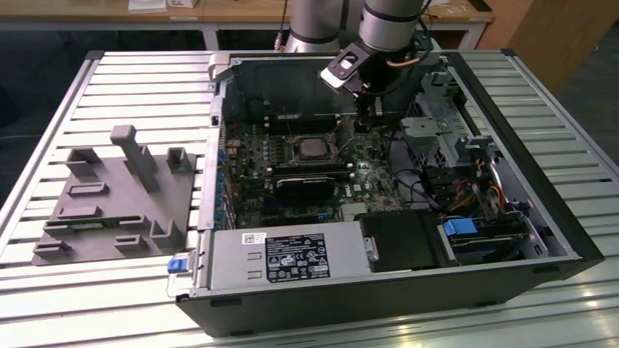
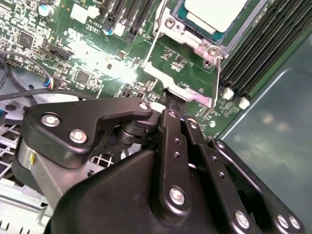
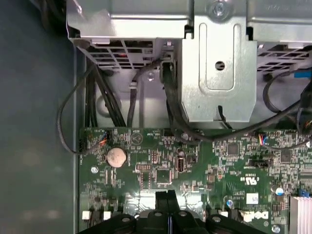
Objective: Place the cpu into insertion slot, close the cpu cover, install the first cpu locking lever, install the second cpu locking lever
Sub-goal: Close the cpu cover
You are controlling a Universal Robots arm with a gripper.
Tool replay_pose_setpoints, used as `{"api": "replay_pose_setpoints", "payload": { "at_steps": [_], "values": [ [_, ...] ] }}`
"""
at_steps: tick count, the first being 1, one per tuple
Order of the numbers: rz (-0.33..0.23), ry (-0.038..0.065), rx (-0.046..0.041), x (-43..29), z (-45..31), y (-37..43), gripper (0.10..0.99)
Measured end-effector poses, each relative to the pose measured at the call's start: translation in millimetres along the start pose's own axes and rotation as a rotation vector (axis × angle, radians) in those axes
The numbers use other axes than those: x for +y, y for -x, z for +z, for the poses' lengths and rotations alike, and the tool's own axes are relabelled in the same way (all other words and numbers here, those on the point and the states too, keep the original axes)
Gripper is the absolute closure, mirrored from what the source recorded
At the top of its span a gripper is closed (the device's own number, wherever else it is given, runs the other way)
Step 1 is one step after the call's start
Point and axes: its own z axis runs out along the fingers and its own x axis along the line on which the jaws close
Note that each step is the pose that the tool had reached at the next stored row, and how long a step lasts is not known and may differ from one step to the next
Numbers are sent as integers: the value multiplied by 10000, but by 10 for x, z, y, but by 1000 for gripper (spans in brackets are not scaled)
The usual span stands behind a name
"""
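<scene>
The cpu point(image 1: 312, 147), a silver-grey square, lies in the insertion slot point(image 1: 291, 149) on the green board inside the open computer case. In the second wrist view the cpu point(image 2: 214, 12) sits inside the slot's silver rim point(image 2: 195, 47). The cpu cover point(image 2: 187, 90) looks swung open away from the chip, with green board showing through its window. My gripper point(image 1: 363, 125) hangs just off the slot's side towards the exterior view's right. Its black fingertips are pressed together, and the gripper point(image 2: 171, 100) meets the cover's outer edge. The first wrist view has the gripper point(image 3: 165, 194) over the board.
A silver drive cage point(image 3: 219, 73) and black cables point(image 3: 97, 102) stand close beside the gripper. Long memory slots point(image 2: 258, 53) flank the socket. A black heatsink point(image 1: 304, 190) and the power supply point(image 1: 280, 257) lie nearer the front. A grey fixture point(image 1: 111, 196) rests outside the case.
</scene>
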Motion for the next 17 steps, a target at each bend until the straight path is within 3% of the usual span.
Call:
{"api": "replay_pose_setpoints", "payload": {
  "at_steps": [4, 8, 17],
  "values": [
    [0, -11, 2, -3, 1, 0, 984],
    [-1, -3, 4, -61, 2, 0, 984],
    [0, 81, 15, -318, 6, 4, 984]
  ]
}}
